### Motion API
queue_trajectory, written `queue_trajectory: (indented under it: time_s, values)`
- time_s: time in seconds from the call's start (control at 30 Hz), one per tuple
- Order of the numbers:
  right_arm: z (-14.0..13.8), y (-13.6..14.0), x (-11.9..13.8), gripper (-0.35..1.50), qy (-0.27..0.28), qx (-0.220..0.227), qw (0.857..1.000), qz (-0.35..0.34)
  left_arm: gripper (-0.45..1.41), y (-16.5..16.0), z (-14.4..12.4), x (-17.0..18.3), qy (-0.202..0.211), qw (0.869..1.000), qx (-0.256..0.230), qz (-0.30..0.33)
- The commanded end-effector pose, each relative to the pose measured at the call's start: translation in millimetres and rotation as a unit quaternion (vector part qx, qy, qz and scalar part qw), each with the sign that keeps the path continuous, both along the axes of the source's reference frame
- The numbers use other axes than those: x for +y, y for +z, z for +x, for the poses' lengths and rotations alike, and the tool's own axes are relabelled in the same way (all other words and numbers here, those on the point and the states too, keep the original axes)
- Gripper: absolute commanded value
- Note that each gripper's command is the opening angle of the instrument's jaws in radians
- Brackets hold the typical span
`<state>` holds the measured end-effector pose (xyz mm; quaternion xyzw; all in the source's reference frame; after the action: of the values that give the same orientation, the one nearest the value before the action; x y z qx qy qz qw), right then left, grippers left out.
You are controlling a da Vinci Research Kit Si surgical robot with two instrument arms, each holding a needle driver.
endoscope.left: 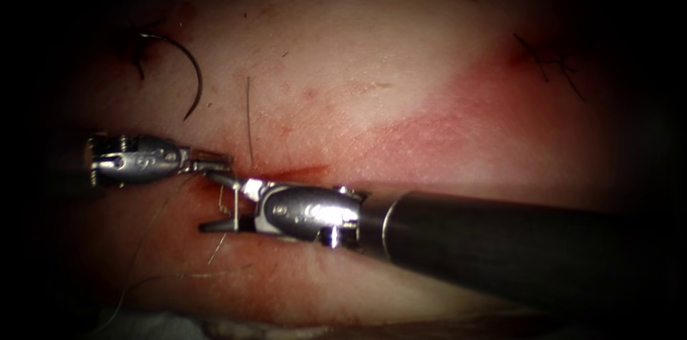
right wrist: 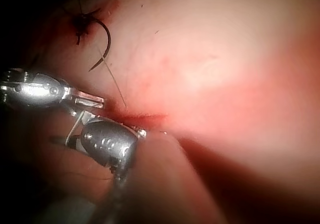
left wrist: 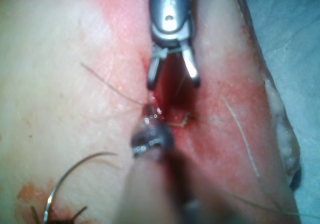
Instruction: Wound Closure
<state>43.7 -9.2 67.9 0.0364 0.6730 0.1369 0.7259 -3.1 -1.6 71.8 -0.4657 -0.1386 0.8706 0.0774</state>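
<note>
Curved needle: lies free on the tissue, upper left, well apart from both my tools; its far end is lost in shadow. My left tool: jaws closed, seemingly pinching thread at the cut; the grip is hard to make out. My right tool: jaws spread wide, holding nothing, a fine strand between them.
</note>
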Motion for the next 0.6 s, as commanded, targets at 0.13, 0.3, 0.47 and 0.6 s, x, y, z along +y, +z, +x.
queue_trajectory:
  time_s: [0.13, 0.3, 0.47, 0.6]
  values:
    - [2.6, 0.4, -0.7, 1.47, -0.003, 0.011, 1.000, 0.008, -0.45, 0.8, -0.7, -1.1, 0.001, 1.000, -0.008, 0.000]
    - [2.5, 1.1, -0.4, 1.47, 0.030, -0.005, 0.999, 0.011, -0.45, 0.2, -0.4, -2.0, -0.003, 1.000, -0.018, -0.003]
    - [0.2, 1.8, 0.0, 1.47, 0.038, -0.013, 0.999, 0.011, 0.46, -1.0, 1.1, -2.5, -0.013, 1.000, -0.024, 0.015]
    - [-0.8, 2.0, -0.1, 1.47, 0.036, -0.018, 0.999, 0.012, 0.66, -1.7, 3.3, -3.1, -0.029, 0.999, -0.019, 0.025]
